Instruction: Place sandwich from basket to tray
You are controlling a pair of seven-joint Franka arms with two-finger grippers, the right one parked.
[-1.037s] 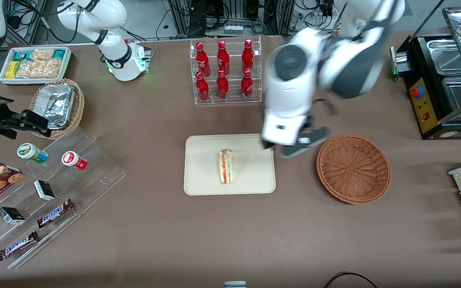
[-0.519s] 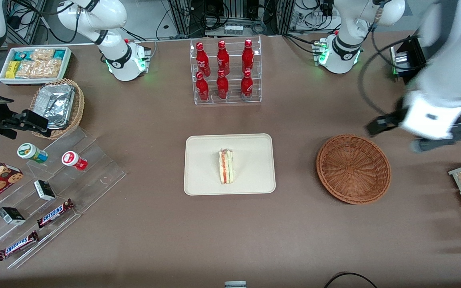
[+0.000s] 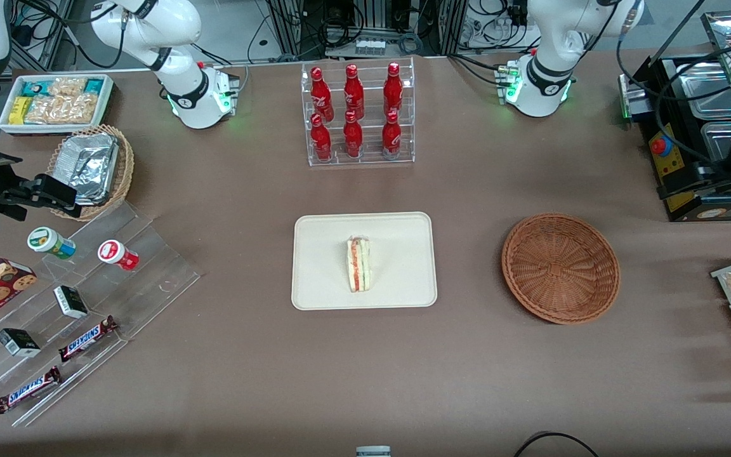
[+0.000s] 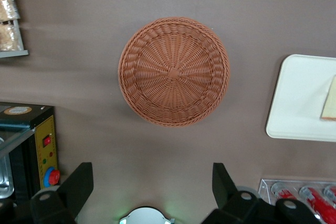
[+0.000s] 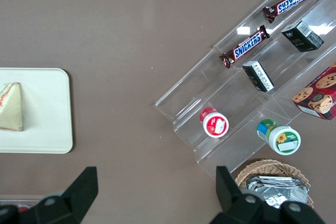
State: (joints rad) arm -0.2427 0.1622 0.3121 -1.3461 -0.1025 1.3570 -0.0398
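- Sandwich (image 3: 359, 264) rests on the tray (image 3: 321, 254), about at the tray's middle, with its long axis running from nearer the front camera to farther from it; the striped red, orange and green cut edge faces up in the front view.
- In the right wrist view the sandwich (image 5: 11, 107) shows its broad bread face as a triangle, the narrow tip away from the bottle rack's end of the tray (image 5: 47, 124).
- The basket (image 3: 560, 268) sits on the table (image 3: 245, 355) beside the tray, toward the working arm's end, well apart from it and with nothing in it.
- The gripper (image 4: 152, 187) hangs high over the table, near the black appliance (image 3: 689, 158), with the basket (image 4: 174, 71) below it; its two dark fingers (image 4: 79, 184) are spread wide and hold nothing.
- In the front view the gripper is cut off at the picture's edge, with only a dark and white part of the arm beside the appliance showing.
- In the left wrist view only about half of the tray (image 4: 299, 98) appears, and the sandwich (image 4: 329, 100) is cut to a sliver of pale bread.
- A clear rack of red bottles (image 3: 356, 114) stands farther from the front camera than the tray.
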